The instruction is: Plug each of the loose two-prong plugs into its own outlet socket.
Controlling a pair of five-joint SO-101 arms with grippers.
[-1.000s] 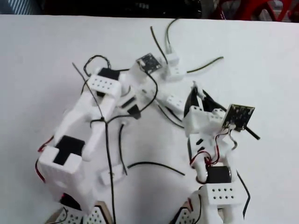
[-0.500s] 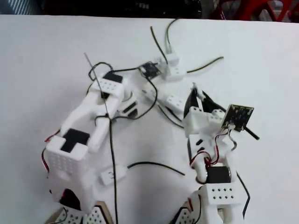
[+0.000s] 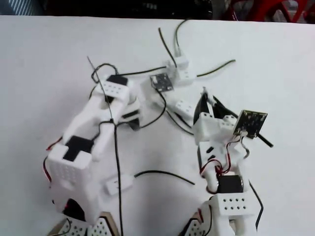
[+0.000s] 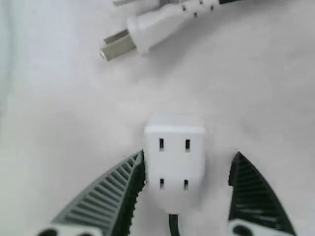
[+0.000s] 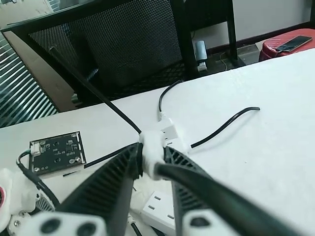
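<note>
Presently, the left gripper stands released astride a socket. The socket lies flat on the surface, slots upward, its long axis running along the gap between the fingers. One finger touches its side; the other stands apart. A loose plug lies just beyond, flat, its axis crosswise to the socket's. Right of centre, the right gripper points far and is clenched on a second plug; prong direction cannot be told. A far socket lies beyond it.
</note>
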